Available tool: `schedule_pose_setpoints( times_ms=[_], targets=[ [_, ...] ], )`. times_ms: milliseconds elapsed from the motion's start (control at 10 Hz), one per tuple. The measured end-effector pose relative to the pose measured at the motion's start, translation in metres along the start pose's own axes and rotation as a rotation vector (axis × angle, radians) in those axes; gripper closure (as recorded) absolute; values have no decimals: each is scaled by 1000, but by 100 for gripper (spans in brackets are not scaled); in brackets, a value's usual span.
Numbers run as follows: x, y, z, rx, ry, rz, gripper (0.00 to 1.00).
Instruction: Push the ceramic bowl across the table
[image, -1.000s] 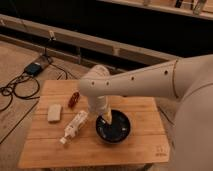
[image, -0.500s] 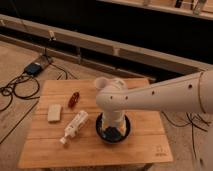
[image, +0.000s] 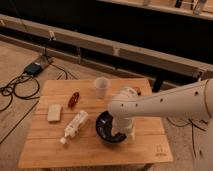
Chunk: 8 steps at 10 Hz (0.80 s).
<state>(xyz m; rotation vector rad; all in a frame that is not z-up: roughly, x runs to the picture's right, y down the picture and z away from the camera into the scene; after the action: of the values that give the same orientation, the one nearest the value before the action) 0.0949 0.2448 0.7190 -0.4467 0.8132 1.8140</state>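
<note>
My arm (image: 165, 102) reaches in from the right edge of the frame and bends down over the lower middle of the counter (image: 50, 150). My gripper (image: 121, 134) points down into the right part of the ceramic bowl (image: 103, 127). It is partly open.

The ceramic bowl sits on the counter just below the centre of the frame, with its dark left half showing and its right half under my arm. Just to its left a white bottle (image: 75, 125) lies on its side, slanting toward the lower left. Further left is a pale rectangular block (image: 54, 112), and a small reddish-brown item (image: 73, 99) lies above the bottle. A white cup (image: 101, 86) stands upright near the counter's far edge, well apart from the bowl. Cables (image: 17, 90) trail on the floor at the left.
</note>
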Motion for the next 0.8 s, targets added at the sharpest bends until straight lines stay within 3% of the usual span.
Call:
schedule_pose_setpoints(
  times_ms=[400,800],
  targets=[
    [-16,-18,23,25,19,47,35],
    [-20,-36,31,32,32,100,35]
  ],
)
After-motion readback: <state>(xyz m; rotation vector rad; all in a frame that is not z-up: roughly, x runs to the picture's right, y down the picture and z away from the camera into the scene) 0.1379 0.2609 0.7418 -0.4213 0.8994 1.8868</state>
